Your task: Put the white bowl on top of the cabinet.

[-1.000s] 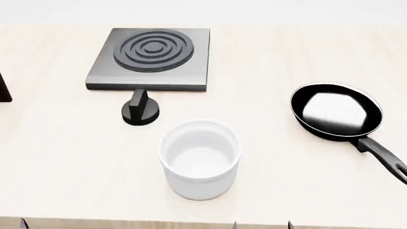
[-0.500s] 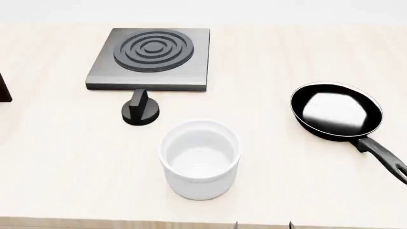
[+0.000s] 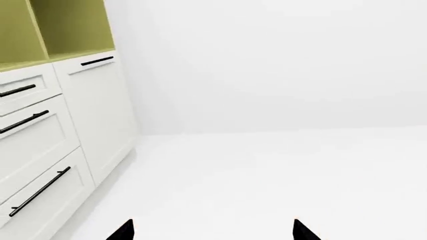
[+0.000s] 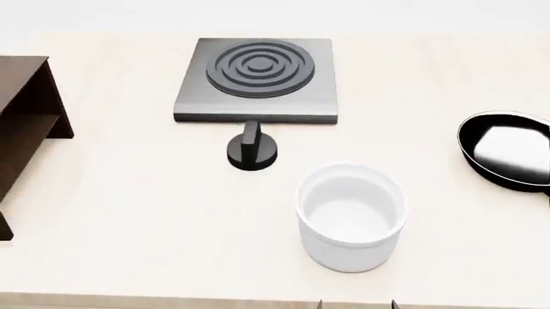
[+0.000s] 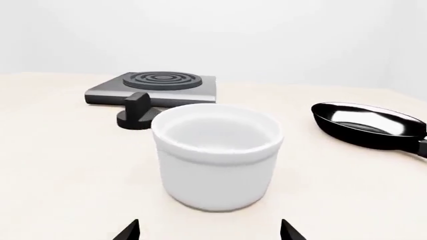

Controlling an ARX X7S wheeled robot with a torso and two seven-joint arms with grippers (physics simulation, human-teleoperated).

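Note:
The white bowl (image 4: 351, 215) stands upright on the light wooden table, near its front edge. It is deep, glossy and holds nothing. The dark brown cabinet (image 4: 24, 96) stands at the table's far left, partly cut off by the head view's edge. My right gripper (image 5: 210, 232) is open, its two dark fingertips wide apart just short of the bowl (image 5: 217, 155), not touching it. Its tips (image 4: 393, 304) peek in at the head view's bottom edge. My left gripper (image 3: 213, 232) is open over bare white floor, away from the table, with nothing between its fingers.
A grey stove plate (image 4: 256, 77) with concentric rings lies behind the bowl, with a black knob (image 4: 251, 151) in front of it. A black frying pan (image 4: 511, 151) sits at the right. The left wrist view shows white drawers (image 3: 47, 150) beneath an olive shelf.
The head view has swung left: everything on the table shifted right in the picture and the cabinet came into sight. The bowl keeps its place relative to the stove and knob.

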